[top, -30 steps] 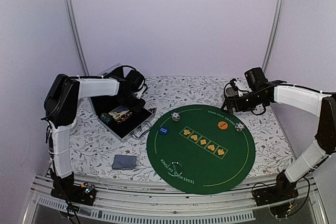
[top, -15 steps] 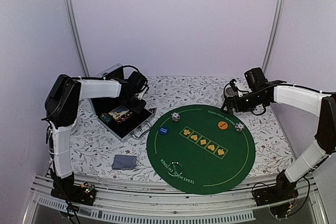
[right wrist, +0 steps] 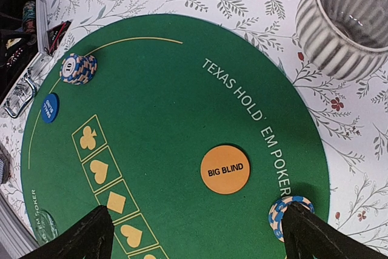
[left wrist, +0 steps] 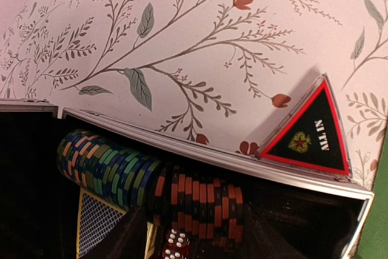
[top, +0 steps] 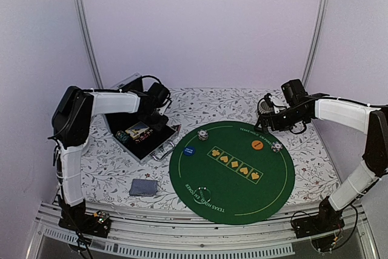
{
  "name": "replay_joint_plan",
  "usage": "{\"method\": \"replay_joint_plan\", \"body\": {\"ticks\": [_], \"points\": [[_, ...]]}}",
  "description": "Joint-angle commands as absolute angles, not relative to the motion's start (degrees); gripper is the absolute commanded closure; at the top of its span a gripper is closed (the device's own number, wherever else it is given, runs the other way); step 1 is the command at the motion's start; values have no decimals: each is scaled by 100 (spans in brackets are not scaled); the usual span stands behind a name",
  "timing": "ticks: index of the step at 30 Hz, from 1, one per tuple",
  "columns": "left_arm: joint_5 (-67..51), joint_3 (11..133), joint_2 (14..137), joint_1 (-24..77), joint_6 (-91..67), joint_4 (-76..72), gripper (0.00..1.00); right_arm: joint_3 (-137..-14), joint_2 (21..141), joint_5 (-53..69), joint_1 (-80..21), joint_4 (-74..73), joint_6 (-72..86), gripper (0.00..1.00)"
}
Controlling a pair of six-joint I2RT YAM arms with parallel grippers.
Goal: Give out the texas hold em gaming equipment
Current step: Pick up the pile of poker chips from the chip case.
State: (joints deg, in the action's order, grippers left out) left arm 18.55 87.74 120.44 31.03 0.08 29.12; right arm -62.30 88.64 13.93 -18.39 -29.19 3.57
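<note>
Floral-print tablecloth (top: 109, 168) underneath, and my right gripper (right wrist: 199, 222) hangs with fingers spread wide, nothing between them, above the round green felt mat (right wrist: 157, 89). Below it are the orange Big Blind disc (right wrist: 225, 169) and a blue-and-cream striped chip stack (right wrist: 288, 213); another chip stack (right wrist: 77, 68) and a small blue disc (right wrist: 50, 107) sit on the mat's case side. My left gripper (top: 159, 121) hovers at the black-lined aluminium case (left wrist: 212, 162); pinching or not, I can't tell. The small black red-edged triangle (left wrist: 309, 131) lies on the cloth just outside the case rim, and the grey-blue card deck (top: 143, 187) rests beside the mat.
</note>
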Motion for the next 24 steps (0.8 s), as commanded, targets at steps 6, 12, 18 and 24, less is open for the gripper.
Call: {"method": "replay_joint_plan", "body": {"ticks": [6,12,18,24], "points": [[1707,8930,12272,3066,119,2804,46,-6346,8904,1467,-1874,-2968,280,1],[1395,8936,12357,2920,87,2821,47,-6339,8886,1459,-1872,-2988,275,1],[1259,8912,12384,2861,100,2787,53,-6338,8894,1459,-1872,-2997,274,1],[1145,8874,12366,2697,34,2745,82,-6342,8860,1455,-1874,-3012,280,1]]}}
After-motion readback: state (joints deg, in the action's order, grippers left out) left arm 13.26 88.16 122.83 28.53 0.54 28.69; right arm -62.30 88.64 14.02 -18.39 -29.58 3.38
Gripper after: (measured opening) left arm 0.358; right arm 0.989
